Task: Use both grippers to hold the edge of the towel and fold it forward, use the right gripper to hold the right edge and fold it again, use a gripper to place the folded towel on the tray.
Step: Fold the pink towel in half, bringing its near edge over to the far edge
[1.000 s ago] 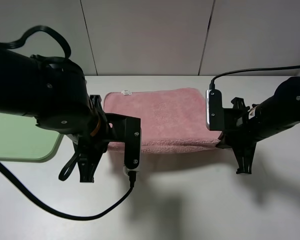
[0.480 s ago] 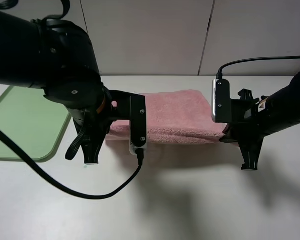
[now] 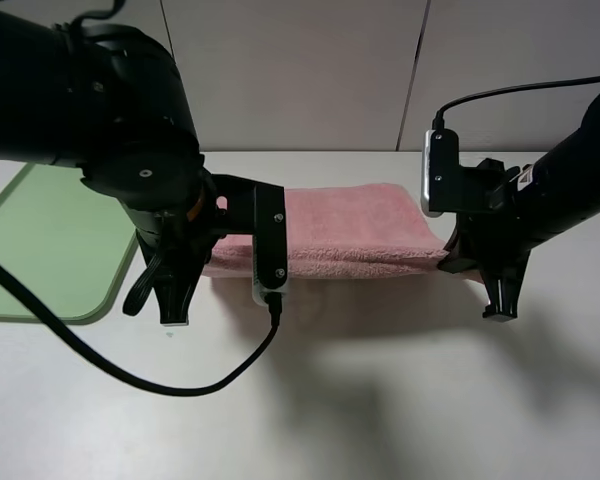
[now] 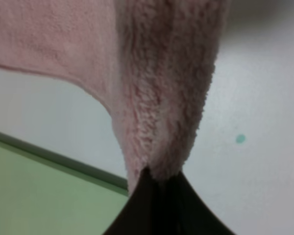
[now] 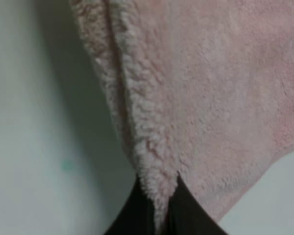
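The pink towel [image 3: 355, 230] has its near edge held up between my two grippers, while its far part still lies on the white table. My left gripper [image 3: 173, 308] is shut on the edge of the towel [image 4: 157, 147] at its left corner; the plush bunches right at the black fingertips. My right gripper [image 3: 499, 306] is shut on the towel's right corner [image 5: 154, 161] in the same way. In the exterior view both arms hide the pinched corners. The light-green tray [image 3: 40, 260] lies flat to the left, beside the left arm.
A grey panelled wall [image 3: 310, 70] rises behind the table's far edge. A black cable [image 3: 180, 385] loops from the left arm over the near table. A small teal mark [image 4: 240, 139] sits on the table near the left gripper.
Both arms have carried the towel's near edge up and toward the far side, so the cloth shows as a narrower band. The left arm rose and uncovered more of the tray.
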